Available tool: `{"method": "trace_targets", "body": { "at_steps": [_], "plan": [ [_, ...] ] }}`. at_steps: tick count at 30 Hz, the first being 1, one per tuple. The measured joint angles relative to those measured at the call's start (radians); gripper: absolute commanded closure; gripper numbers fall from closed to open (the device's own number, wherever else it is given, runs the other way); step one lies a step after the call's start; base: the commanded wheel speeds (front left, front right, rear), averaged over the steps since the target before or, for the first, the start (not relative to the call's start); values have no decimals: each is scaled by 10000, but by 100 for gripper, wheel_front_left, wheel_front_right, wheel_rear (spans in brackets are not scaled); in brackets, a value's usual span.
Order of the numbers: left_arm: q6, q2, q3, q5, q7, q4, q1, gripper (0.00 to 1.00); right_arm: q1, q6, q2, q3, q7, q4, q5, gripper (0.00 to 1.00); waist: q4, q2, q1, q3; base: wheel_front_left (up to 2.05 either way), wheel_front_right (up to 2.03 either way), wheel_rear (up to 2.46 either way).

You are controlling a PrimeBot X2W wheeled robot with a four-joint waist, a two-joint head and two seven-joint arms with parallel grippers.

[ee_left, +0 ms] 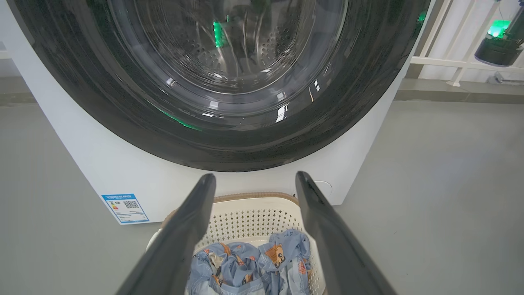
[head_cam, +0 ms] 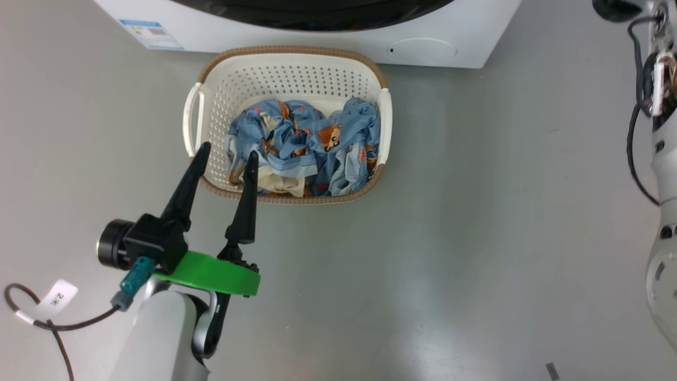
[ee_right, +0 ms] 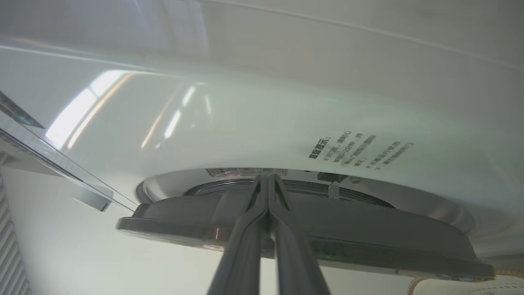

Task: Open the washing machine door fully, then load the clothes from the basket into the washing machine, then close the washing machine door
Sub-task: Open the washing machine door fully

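**A:** How do the grippers stand?

**B:** The left gripper [head_cam: 229,150] has its two dark fingers spread wide and holds nothing. Its tips hang over the near left rim of the basket [head_cam: 296,51]. The right gripper [ee_right: 268,179] has its fingers pressed flat together, tips at the grey edge of the washing machine door [ee_right: 368,233]. It looks to be touching that edge, but the wrist view is too close to be sure.

**A:** What is cut off?

**B:** The head view crops the washing machine [head_cam: 476,32] to its lowest strip, with the blue label sticker [head_cam: 151,34] on the left and the round flap [head_cam: 423,48] on the right. The right arm [head_cam: 661,222] is a pale forearm with cables at the right edge.

**A:** And the laundry?

**B:** The clothes [head_cam: 307,143] lie crumpled in the basket's near half. They are light blue with orange-brown bears, and a cream piece lies at the near edge. The basket stands on the grey floor [head_cam: 476,238] just in front of the machine, below the glossy black door.
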Motion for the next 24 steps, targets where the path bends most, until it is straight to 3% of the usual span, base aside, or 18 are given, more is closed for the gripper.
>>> {"method": "trace_targets", "body": {
  "at_steps": [12, 24],
  "plan": [
    [77, -4, -144, -268, 0, -109, -228, 0, -1520, 0, -230, 389, 449, 1346, -583, 100, 406, 0, 0, 369, 0, 0, 0],
    [176, -6, -207, -326, 0, -121, -244, 0, -1783, 0, -372, 803, 1118, 1735, -1018, 100, 486, 0, 0, 452, 0, 0, 0]
  ]
}}
